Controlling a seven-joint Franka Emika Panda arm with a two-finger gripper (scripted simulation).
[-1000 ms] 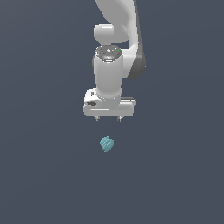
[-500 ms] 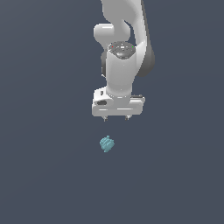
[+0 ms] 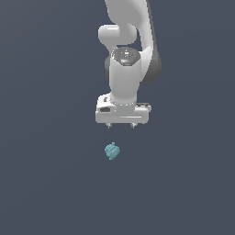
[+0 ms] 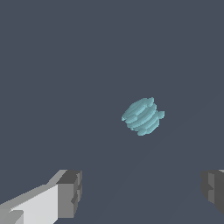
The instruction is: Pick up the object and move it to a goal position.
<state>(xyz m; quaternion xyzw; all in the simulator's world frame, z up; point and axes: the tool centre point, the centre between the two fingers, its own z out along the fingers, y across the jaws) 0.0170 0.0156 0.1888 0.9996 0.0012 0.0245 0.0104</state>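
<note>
— Where is your tool just now?

— My tool [image 3: 121, 125] hangs a little above the middle of the exterior view, pointing straight down from the white arm [image 3: 131, 36] that comes in from the top edge. Its jaws stand wide apart and hold nothing. In the wrist view one fingertip [image 4: 70, 193] sits in the lower left of the frame and the other at the lower right edge, with a broad gap of bare surface between them.

— And the object?

— The teal-blue ridged blob [image 3: 112, 151] lies below my tool in the exterior view, slightly toward the exterior view's left of the tool's centre, clearly apart from the fingertips and not touching them. In the wrist view the blob [image 4: 142, 116] sits right of the frame's centre, beyond the fingertips and not between them. Its ridges run in stacked bands across its body.

— Is it resting on anything?

— It lies on the plain dark grey tabletop [image 3: 50, 183] that fills the whole background in both views.

— How many things do you count?

— One blob, one arm, one tool with two fingers. The blob is much smaller than my tool's white body.
</note>
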